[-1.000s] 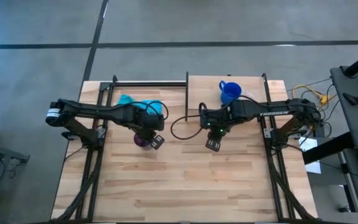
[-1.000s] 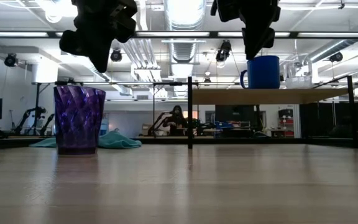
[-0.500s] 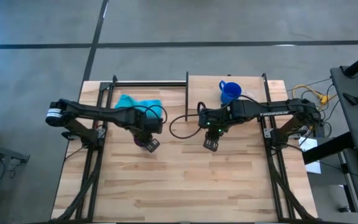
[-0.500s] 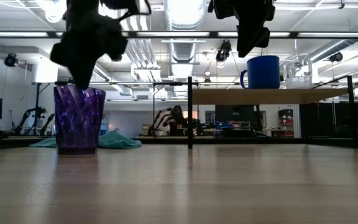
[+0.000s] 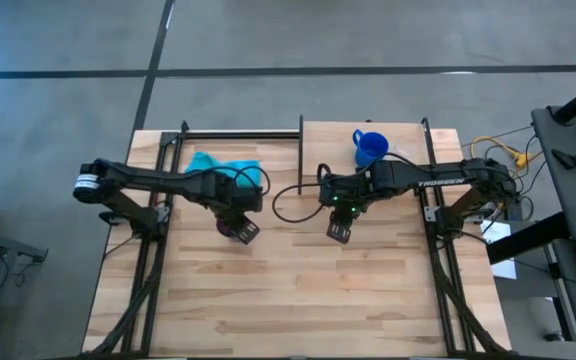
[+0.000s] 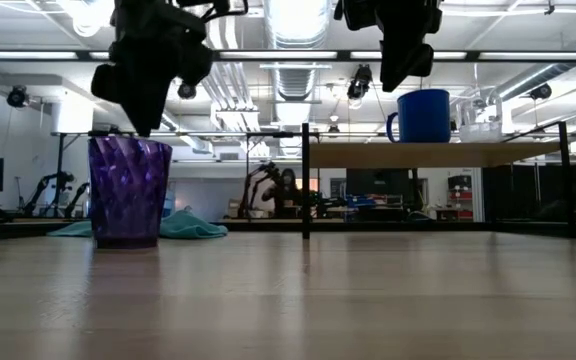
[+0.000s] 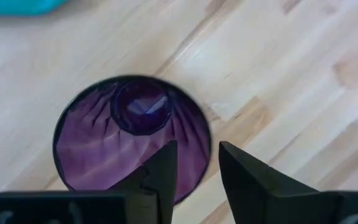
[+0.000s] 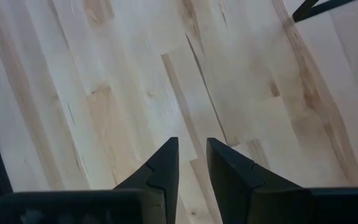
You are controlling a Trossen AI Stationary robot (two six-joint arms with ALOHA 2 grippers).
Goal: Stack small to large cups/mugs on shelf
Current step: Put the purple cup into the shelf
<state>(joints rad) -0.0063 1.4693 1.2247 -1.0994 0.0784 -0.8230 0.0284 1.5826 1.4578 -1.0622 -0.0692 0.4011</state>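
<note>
A purple ribbed tumbler (image 6: 128, 190) stands upright on the tabletop at the left, its mouth up (image 7: 129, 140). My left gripper (image 7: 197, 155) hangs open right above it (image 5: 240, 231), one finger over the inside and one outside the rim. A blue mug (image 5: 370, 148) stands on the light-wood shelf (image 6: 418, 153) at the far right. A small clear cup (image 6: 480, 130) seems to stand beside the mug. My right gripper (image 8: 192, 152) hovers open over bare table (image 5: 338, 232) in front of the shelf. My left gripper points down at the tumbler's rim (image 7: 207, 134), on the side toward the table's right. One finger stands over the hollow and the other outside the wall. Whether either finger touches the rim I cannot tell.
A teal cloth (image 5: 223, 165) lies crumpled on the table behind the tumbler. Black posts and rails (image 5: 301, 130) edge the shelf and the table's sides. A black cable (image 5: 288, 205) loops above the table between the arms. The near half of the table (image 5: 298, 300) is bare wood.
My left gripper has come down and a little toward the table's left edge, from beside the tumbler to just over its rim. The tumbler stays standing upright.
</note>
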